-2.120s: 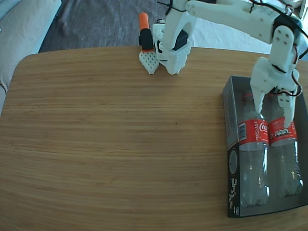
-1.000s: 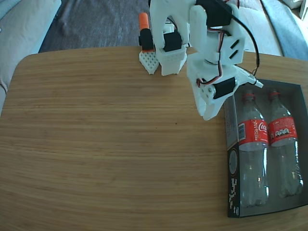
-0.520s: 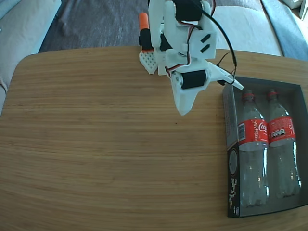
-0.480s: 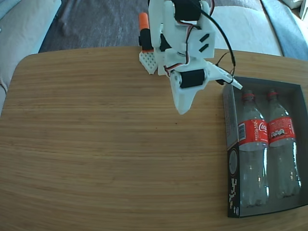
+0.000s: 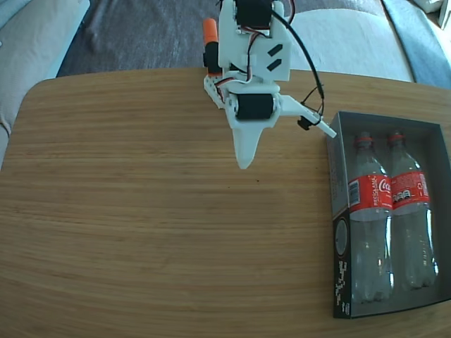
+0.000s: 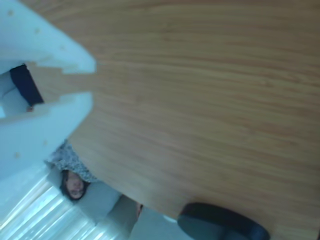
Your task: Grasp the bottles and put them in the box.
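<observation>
In the fixed view two clear Coca-Cola bottles lie side by side inside the box point(image 5: 339, 184) at the table's right edge, necks pointing to the far side. The left bottle point(image 5: 370, 204) and the right bottle point(image 5: 409, 203) both have red labels. My gripper point(image 5: 244, 163) hangs tip down over bare wood near the arm's base, well left of the box, shut and holding nothing. The wrist view has its white fingers point(image 6: 60, 47) at the left, nearly touching, over bare table; bottles and box are out of that view.
The arm's base with an orange part point(image 5: 210, 32) stands at the table's far edge. Wooden table point(image 5: 141, 211) stretches left and front of the gripper. A grey sofa point(image 5: 35, 42) lies beyond the far left corner. A dark rounded object point(image 6: 220, 225) shows past the table edge.
The gripper, open over the right bottle in the box 2.1 s ago, has lifted off, swung left toward the arm's base and closed. Both bottles stay in the box.
</observation>
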